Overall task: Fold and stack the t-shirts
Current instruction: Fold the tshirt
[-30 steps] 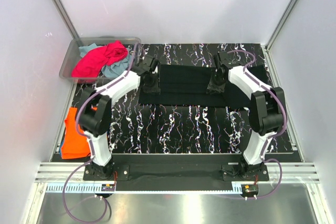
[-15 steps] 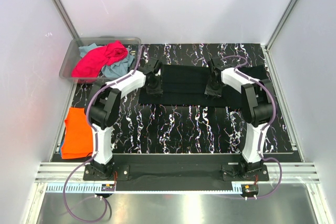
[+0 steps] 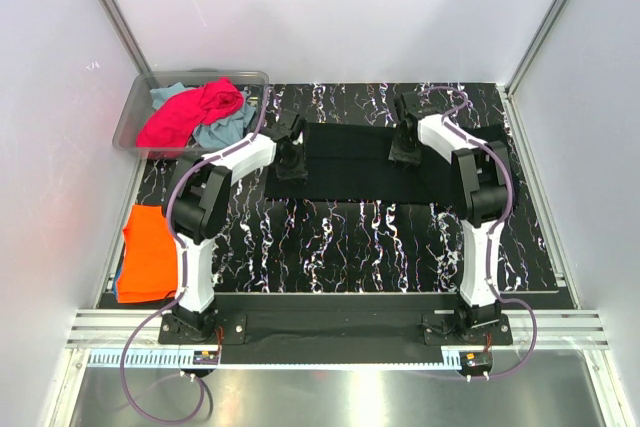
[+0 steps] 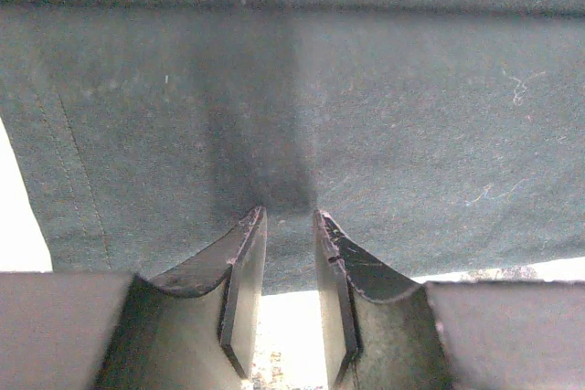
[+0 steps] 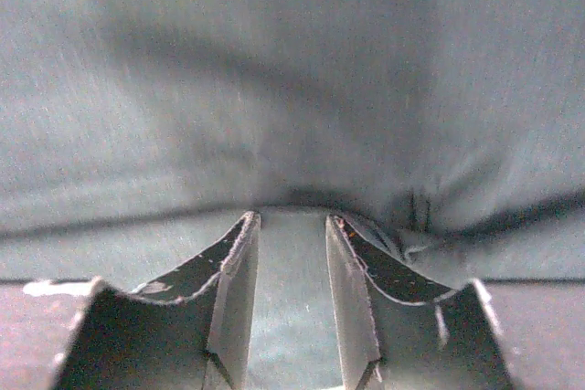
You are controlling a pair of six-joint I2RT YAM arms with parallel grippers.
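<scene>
- My left claw [image 3: 291, 161] sits low at the left end of the black t-shirt [image 3: 350, 162], which lies as a long folded band across the far half of the desk [image 3: 330, 237].
- In my left wrist view its two fingers [image 4: 239, 267] stand close together with a thin slot between them. The shirt's hem crosses that slot just behind the tips. I cannot tell whether they pinch the cloth or only rest against it.
- My right claw [image 3: 403, 152] is down on the same band toward its right end, and more black cloth spreads out to the right of it.
- In my right wrist view its fingers [image 5: 352, 289] stand parted, released, with flat cloth showing in the gap. A small bunch of wrinkles sits just beside the right-hand tip.
- A pink t-shirt [image 3: 185, 112] and a teal t-shirt [image 3: 225, 129] lie heaped together in the clear bin [image 3: 135, 112] at the far left corner.
- An orange t-shirt [image 3: 148, 252] lies folded by the desk's left edge, beside my left arm. It rests on a blue cloth [image 3: 122, 292] whose edge peeks out.
</scene>
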